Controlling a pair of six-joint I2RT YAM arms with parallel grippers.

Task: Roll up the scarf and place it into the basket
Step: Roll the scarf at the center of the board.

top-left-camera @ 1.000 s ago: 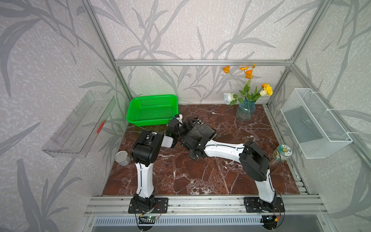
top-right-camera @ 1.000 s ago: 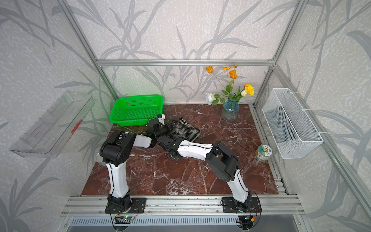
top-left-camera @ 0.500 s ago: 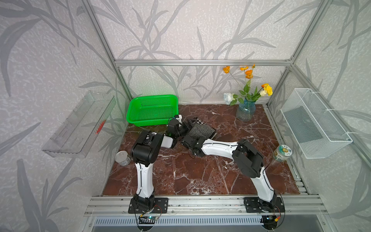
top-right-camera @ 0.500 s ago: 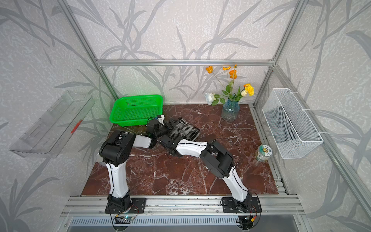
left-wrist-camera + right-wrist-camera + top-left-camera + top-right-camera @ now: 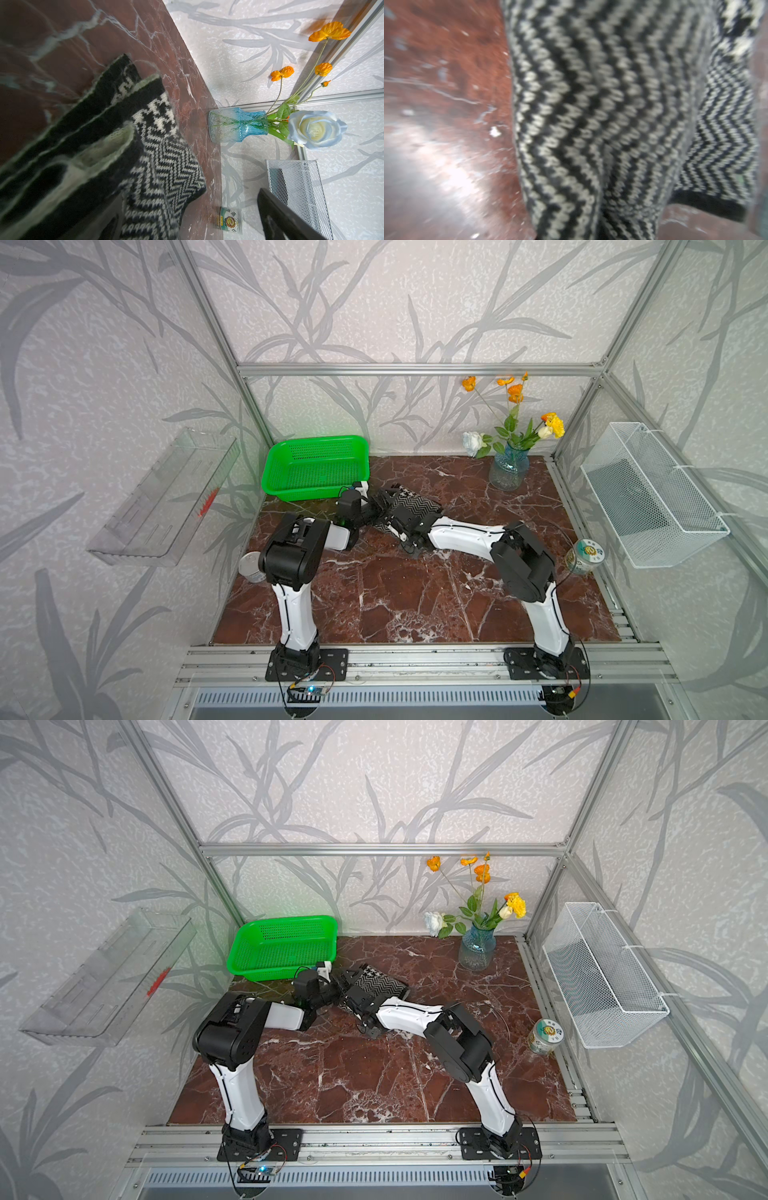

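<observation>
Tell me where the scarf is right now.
In both top views the scarf lies bundled on the marble tabletop, centred and toward the back, off the near right corner of the green basket; the vase stands farther right.

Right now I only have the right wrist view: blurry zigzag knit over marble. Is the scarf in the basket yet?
Observer: No. The scarf lies on the table, beside the green basket.
Operator: Is it rolled up?
Observer: It is bundled, at least. The left wrist view shows several layers stacked edge on, with houndstooth check at one end. I cannot tell whether it is a roll or a fold.
Operator: And my other arm?
Observer: The left gripper sits open at the scarf's end nearest the basket. In its wrist view one finger is clear of the knit, the other against it.
</observation>
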